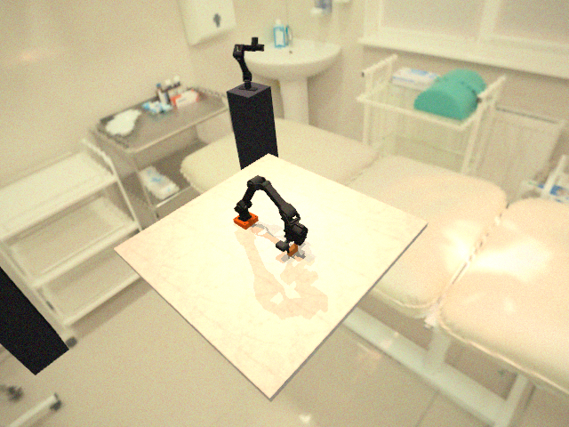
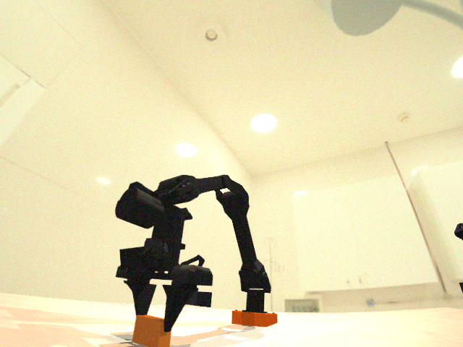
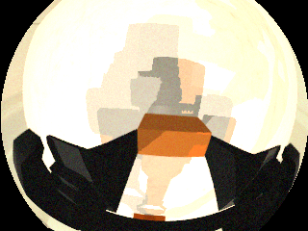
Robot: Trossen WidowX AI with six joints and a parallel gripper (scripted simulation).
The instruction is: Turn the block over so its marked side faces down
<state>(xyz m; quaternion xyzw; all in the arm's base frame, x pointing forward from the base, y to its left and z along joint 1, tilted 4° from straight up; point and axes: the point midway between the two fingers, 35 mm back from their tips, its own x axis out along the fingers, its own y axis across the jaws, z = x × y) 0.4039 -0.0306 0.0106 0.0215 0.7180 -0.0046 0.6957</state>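
The orange block (image 1: 292,250) (image 2: 148,331) (image 3: 172,143) is between the fingertips, low at the table (image 1: 206,294). In the wrist view a fingertip touches each of its two ends. My gripper (image 2: 151,322) (image 3: 172,137) points down and is shut on the block. I see no marking on the sides of the block that show; its underside is hidden. Whether the block touches the table is hard to tell; in the exterior view its lower edge is partly cut off by the frame.
The arm's orange base (image 1: 245,221) (image 2: 254,318) stands on the table behind the gripper. A second black arm (image 1: 243,60) stands on a dark pedestal (image 1: 253,124) beyond the table's far corner. Shadows of the arm lie around the block.
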